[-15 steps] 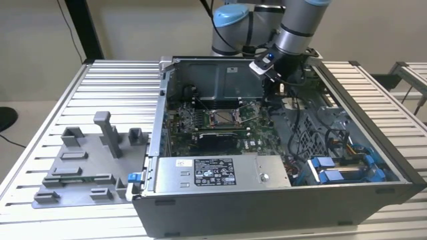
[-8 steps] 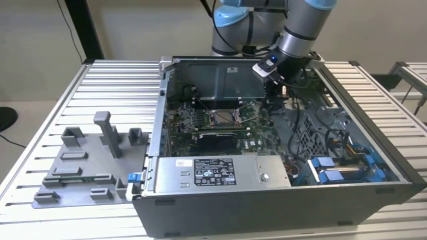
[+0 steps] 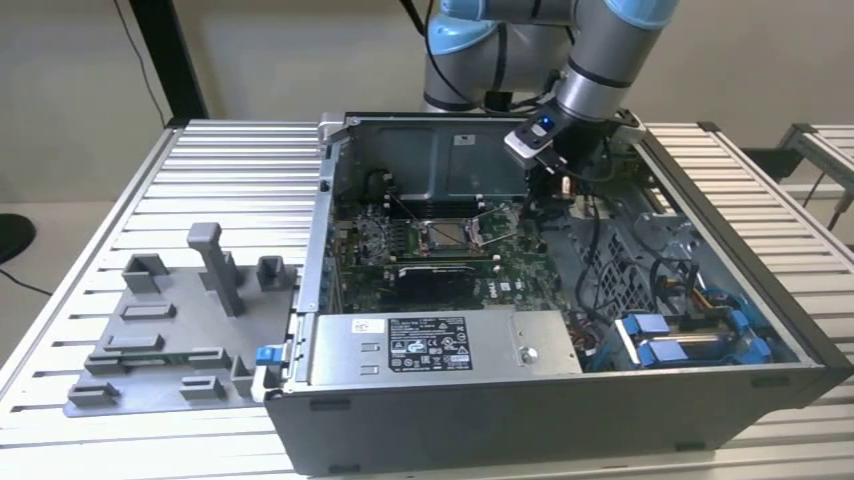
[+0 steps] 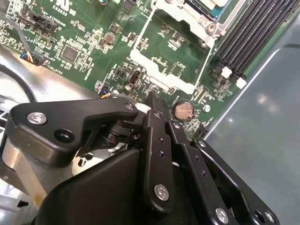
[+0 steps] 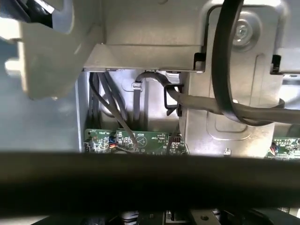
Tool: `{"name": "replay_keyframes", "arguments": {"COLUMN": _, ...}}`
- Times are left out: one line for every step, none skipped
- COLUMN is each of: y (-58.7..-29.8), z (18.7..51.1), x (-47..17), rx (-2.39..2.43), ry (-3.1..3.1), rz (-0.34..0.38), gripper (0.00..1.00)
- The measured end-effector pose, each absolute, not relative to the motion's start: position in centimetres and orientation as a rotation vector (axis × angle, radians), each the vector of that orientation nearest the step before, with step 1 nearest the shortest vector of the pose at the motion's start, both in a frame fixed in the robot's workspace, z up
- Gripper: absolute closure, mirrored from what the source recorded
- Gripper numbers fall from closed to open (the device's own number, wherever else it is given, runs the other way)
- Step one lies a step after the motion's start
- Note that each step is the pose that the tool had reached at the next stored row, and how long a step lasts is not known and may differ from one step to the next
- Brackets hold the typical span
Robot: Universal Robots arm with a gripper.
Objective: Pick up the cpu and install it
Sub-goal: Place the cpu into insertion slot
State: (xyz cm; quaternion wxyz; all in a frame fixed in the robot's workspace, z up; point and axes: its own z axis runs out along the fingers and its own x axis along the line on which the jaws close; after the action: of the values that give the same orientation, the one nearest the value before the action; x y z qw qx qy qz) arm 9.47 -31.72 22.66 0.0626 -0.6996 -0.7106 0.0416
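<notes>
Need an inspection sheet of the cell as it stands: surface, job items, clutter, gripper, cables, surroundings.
Surface: slatted metal table, bearing an open computer case.
Job's things: socket inside the case, dark centre exposed; whether the gripper carries the cpu cannot be told.
Clutter: grey tray with upright posts, beside the case on the exterior view's left.
Grippers: low inside the case, to the exterior view's right of the socket.
Cables: black cables along the case wall.
Surroundings: plain wall; second slatted table.

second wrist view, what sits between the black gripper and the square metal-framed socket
In the second wrist view an open silvery metal frame on the green circuit board lies between the black gripper and the square metal-framed socket.
</notes>
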Motion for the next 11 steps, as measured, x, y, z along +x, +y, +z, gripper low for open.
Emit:
{"name": "replay_keyframes", "arguments": {"y": -31.73, "z": 22.55, "x": 9.47, "rx": -2.113, "ry": -2.146, "rz": 0.127, "gripper": 1.0}}
{"name": "replay_keyframes", "arguments": {"y": -31.75, "z": 22.44, "x": 9.47, "rx": -2.112, "ry": -2.145, "rz": 0.129, "gripper": 1.0}}
{"name": "replay_keyframes", "arguments": {"y": -31.79, "z": 22.34, "x": 9.47, "rx": -2.11, "ry": -2.144, "rz": 0.13, "gripper": 1.0}}
{"name": "replay_keyframes", "arguments": {"y": -31.83, "z": 22.24, "x": 9.47, "rx": -2.109, "ry": -2.143, "rz": 0.132, "gripper": 1.0}}
{"name": "replay_keyframes", "arguments": {"y": -31.86, "z": 22.13, "x": 9.47, "rx": -2.107, "ry": -2.141, "rz": 0.133, "gripper": 1.0}}
{"name": "replay_keyframes", "arguments": {"y": -31.9, "z": 22.04, "x": 9.47, "rx": -2.105, "ry": -2.14, "rz": 0.135, "gripper": 1.0}}
{"name": "replay_keyframes", "arguments": {"y": -31.93, "z": 21.98, "x": 9.47, "rx": -2.103, "ry": -2.137, "rz": 0.137, "gripper": 1.0}}
{"name": "replay_keyframes", "arguments": {"y": -31.97, "z": 21.94, "x": 9.47, "rx": -2.1, "ry": -2.134, "rz": 0.139, "gripper": 1.0}}
{"name": "replay_keyframes", "arguments": {"y": -32.02, "z": 21.91, "x": 9.47, "rx": -2.096, "ry": -2.13, "rz": 0.143, "gripper": 1.0}}
{"name": "replay_keyframes", "arguments": {"y": -32.08, "z": 21.88, "x": 9.47, "rx": -2.092, "ry": -2.126, "rz": 0.148, "gripper": 1.0}}
{"name": "replay_keyframes", "arguments": {"y": -32.15, "z": 21.85, "x": 9.47, "rx": -2.088, "ry": -2.123, "rz": 0.151, "gripper": 1.0}}
